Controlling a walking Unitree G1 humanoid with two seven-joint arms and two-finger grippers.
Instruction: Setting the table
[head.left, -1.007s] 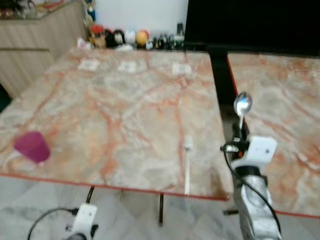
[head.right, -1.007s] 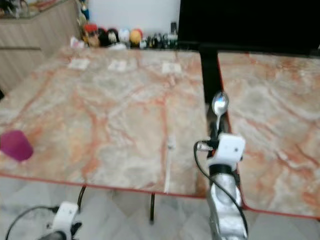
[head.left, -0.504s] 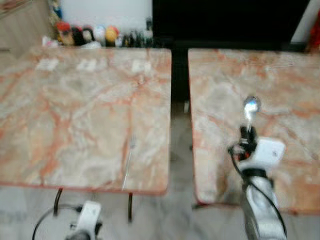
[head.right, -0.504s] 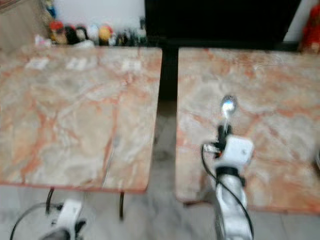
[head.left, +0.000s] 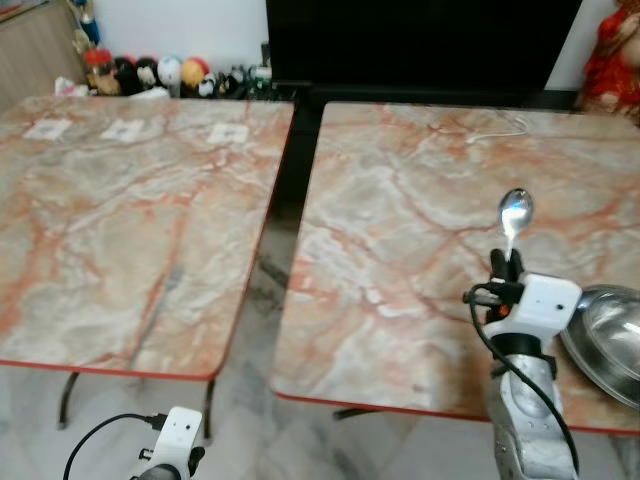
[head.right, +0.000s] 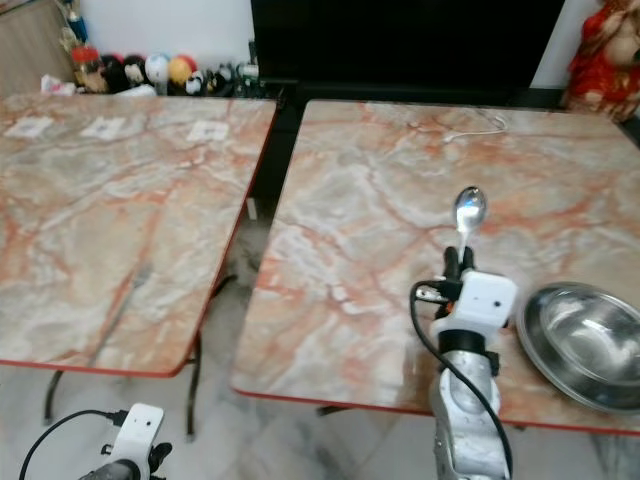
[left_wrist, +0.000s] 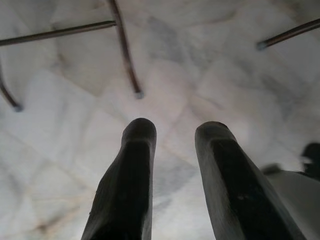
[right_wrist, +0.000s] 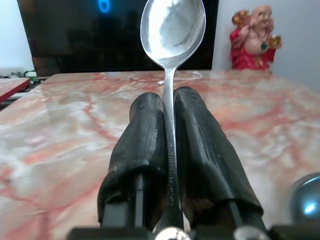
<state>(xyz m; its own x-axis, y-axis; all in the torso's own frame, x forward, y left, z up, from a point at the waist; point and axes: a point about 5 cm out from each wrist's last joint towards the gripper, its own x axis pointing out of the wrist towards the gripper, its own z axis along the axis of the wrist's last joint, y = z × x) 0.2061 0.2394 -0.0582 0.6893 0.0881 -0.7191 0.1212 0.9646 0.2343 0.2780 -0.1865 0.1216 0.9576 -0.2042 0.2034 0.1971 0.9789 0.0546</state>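
Right gripper (right_wrist: 169, 107) has its jaws clamped on a spoon (head.right: 468, 212), held upright over the right desk (head.right: 380, 200). A steel bowl (head.right: 585, 345) sits just beside it, nothing inside. Left gripper (left_wrist: 175, 132) hangs low over the floor, jaws apart.

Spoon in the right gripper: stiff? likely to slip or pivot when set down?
The spoon looks like polished metal, so probably rigid and light. The right gripper pinches only its thin handle with the bowl standing high above, so it may pivot or slide. Once released on the marble table, it should lie flat, perhaps skidding.
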